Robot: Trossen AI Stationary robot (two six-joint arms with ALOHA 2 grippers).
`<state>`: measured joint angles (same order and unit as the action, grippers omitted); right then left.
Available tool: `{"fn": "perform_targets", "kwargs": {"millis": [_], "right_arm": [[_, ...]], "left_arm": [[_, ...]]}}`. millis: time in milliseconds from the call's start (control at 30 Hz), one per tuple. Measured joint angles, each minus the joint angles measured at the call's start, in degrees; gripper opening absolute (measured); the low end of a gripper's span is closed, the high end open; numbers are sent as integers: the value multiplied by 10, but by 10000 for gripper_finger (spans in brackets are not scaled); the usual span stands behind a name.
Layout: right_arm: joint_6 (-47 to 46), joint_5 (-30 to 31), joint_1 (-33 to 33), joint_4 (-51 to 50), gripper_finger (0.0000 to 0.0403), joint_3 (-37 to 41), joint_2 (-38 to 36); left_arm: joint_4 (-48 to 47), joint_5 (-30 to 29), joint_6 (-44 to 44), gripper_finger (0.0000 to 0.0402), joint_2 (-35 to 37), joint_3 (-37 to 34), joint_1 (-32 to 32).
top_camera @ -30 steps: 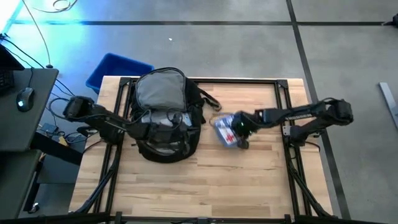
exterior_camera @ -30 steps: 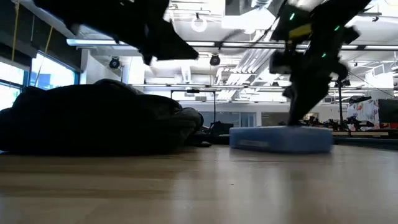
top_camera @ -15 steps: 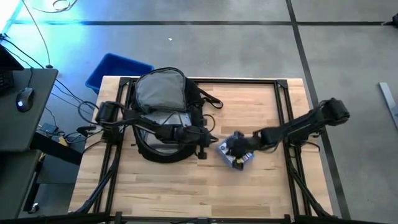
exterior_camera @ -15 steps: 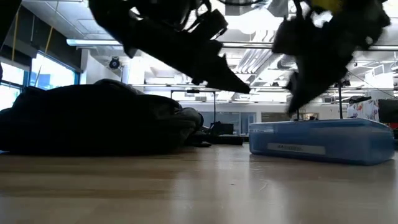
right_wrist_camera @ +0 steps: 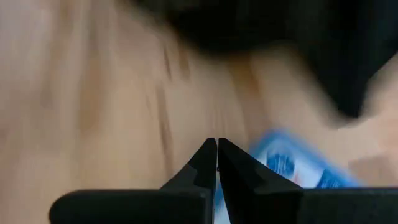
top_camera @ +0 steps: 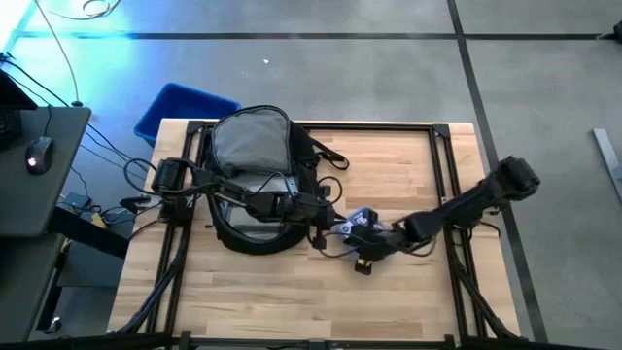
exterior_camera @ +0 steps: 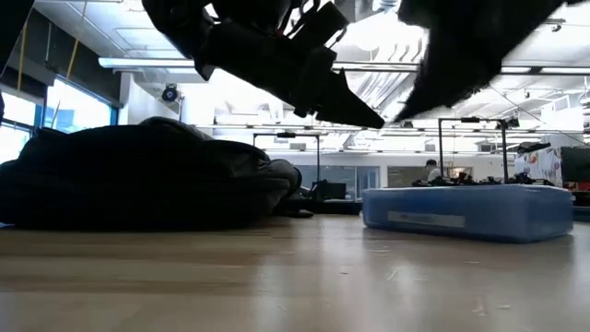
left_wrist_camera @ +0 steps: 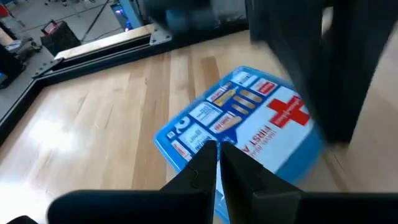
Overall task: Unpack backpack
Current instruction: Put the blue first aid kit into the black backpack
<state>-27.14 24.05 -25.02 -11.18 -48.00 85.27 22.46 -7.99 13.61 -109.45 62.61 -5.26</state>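
A pale wooden table (top_camera: 262, 292) is filling the middle of a grey concrete floor, with a desk and a computer mouse (top_camera: 38, 155) sitting off the left edge and a blue bin (top_camera: 180, 105) lying on the floor behind the table's far left corner. On the table's left half the backpack (top_camera: 255, 175) is lying flat, grey lining facing up, black straps trailing toward the centre; in the low view it is bulking dark at the left (exterior_camera: 138, 180). The left arm is reaching across the backpack, and the left gripper (top_camera: 326, 231) is hanging just right of it, fingers pinched together and holding nothing. Right beside it a blue first-aid box (left_wrist_camera: 249, 124) is resting flat on the wood. The right gripper (top_camera: 367, 255) is hovering at the box's near edge, fingers pressed together too, empty.
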Motion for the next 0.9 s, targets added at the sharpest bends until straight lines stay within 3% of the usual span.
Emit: {"fn": "perform_targets", "kwargs": {"millis": [133,367,533,600,733,900], "right_arm": [[-67,12,-33,-37,0,3,-49],[-385,1,-122,-154,0,2,-75],[-610,55,-171,-261,0,2,-50],[-675,25,-174,-297,0,2,-27],[-737,-68,-175,-327,0,2,17],[-747,-89,-171,-338,0,2,64]], "left_arm": [[-21,1,-16,0,0,0,0],[-28,6,-26,0,-14,0,0],[6,-4,-30,0,-52,0,17],[11,9,-38,0,-68,0,28],[14,80,-60,0,-81,1,46],[15,155,-61,0,-82,2,50]]}}
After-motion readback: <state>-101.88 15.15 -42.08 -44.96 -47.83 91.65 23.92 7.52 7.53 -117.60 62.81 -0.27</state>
